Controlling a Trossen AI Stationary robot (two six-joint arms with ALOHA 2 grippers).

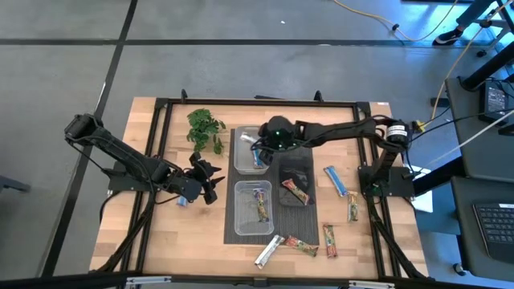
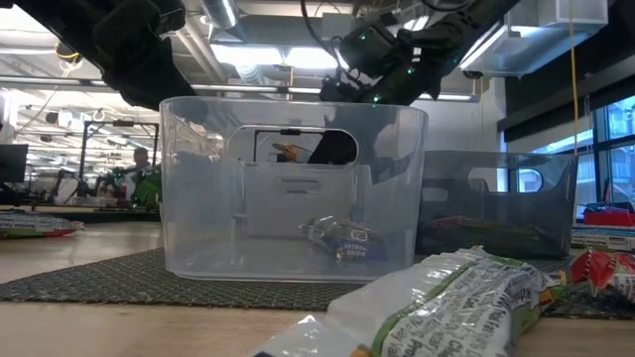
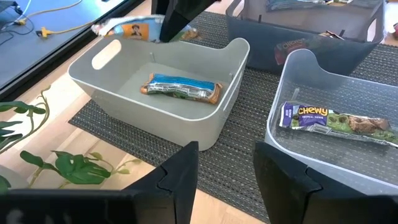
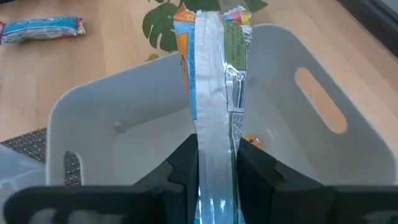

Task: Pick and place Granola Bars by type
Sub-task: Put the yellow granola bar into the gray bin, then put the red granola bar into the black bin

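Note:
My right gripper point(image 1: 259, 146) hovers over the far clear tub point(image 1: 241, 163) and is shut on a blue, orange and green wrapped bar point(image 4: 211, 74). One blue bar point(image 3: 183, 89) lies flat on that tub's floor. The near clear tub point(image 1: 238, 215) holds a purple and green bar point(image 3: 336, 118); the dark tub point(image 1: 295, 164) holds a red one point(image 1: 295, 193). Several more bars lie on the table: a blue one point(image 1: 337, 181), others near the front edge point(image 1: 301, 245), and one by the left arm point(image 1: 183, 201). My left gripper point(image 3: 227, 174) is open, left of the tubs, touching nothing. My right gripper pinches the wrapped bar's near end point(image 4: 214, 155) between its two fingers, with the flat wrapper standing on edge in the gap. The fingers lie along the bar, which sticks out past the fingertips. The bar is lifted clear above the far tub's open top.
A leafy green sprig point(image 1: 205, 128) lies on the wood at the far left of the tubs. The tubs stand on a dark mesh mat point(image 3: 249, 180). A black frame point(image 1: 161, 108) runs around the table. Bare wood shows left of the mat.

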